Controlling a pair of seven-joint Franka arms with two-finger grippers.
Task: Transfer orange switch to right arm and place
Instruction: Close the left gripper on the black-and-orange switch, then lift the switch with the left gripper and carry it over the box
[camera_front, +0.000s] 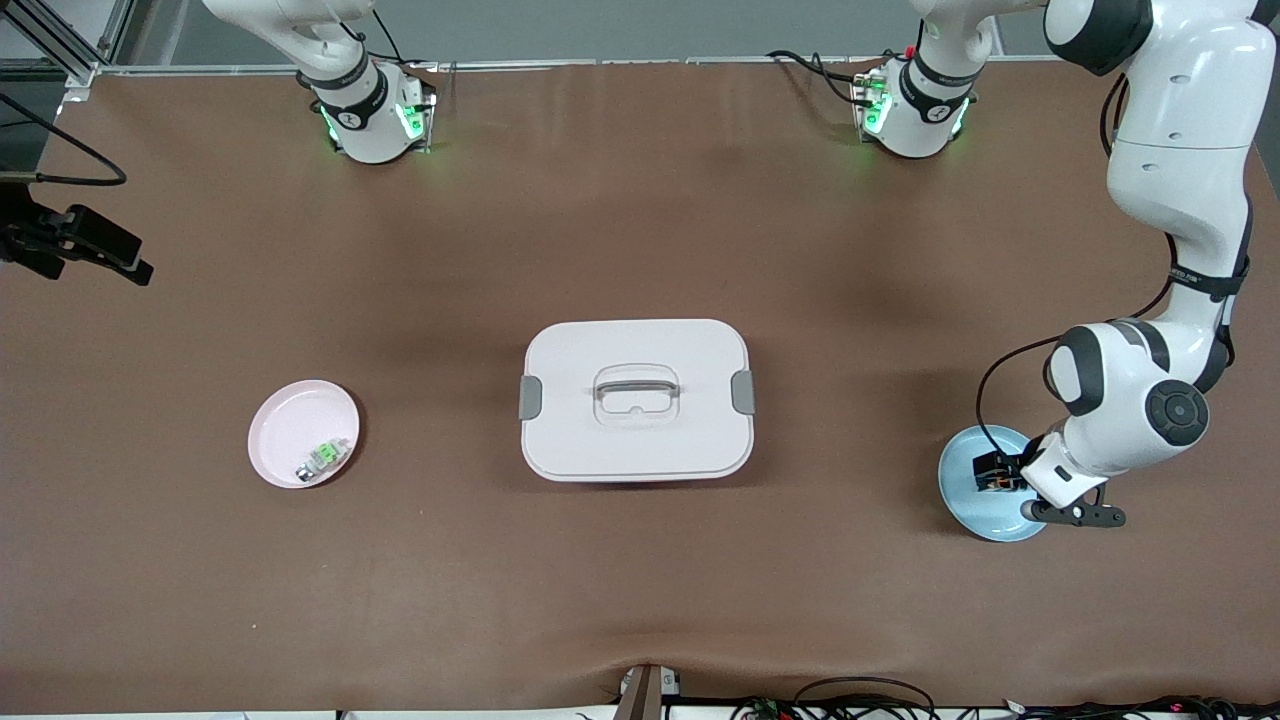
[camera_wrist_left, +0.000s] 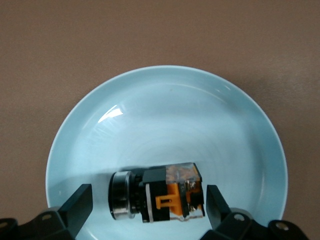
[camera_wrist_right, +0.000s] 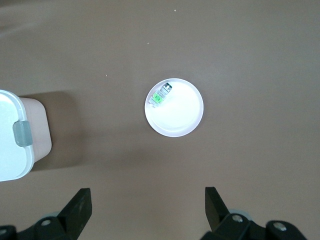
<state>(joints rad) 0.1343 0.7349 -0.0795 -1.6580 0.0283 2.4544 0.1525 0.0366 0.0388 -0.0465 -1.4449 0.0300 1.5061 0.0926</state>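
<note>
We see the switch (camera_wrist_left: 157, 195) lying on its side in the blue plate (camera_wrist_left: 165, 110) at the left arm's end of the table: a stubby black block with an orange clip in the middle, a clear shiny cap and a round silvery end. The plate is glossy, round and shallow, pale blue. The left gripper (camera_wrist_left: 147, 212) hangs low over that plate with its dark, flat fingers (camera_wrist_left: 77, 205) spread wide either side of the switch, not touching it.

The right gripper (camera_wrist_right: 147, 210) is spread wide too, up high over the table above the pink plate (camera_wrist_right: 180, 117), holding nothing. That plate is round, smooth and pale pink, toward the right arm's end, with a green-and-white part (camera_wrist_right: 160, 96) near its rim.

Between the plates sits a white box (camera_front: 637, 398), a rounded plastic rectangle with grey side clips and a recessed lid handle. The tabletop (camera_front: 640, 220) is matte brown.
</note>
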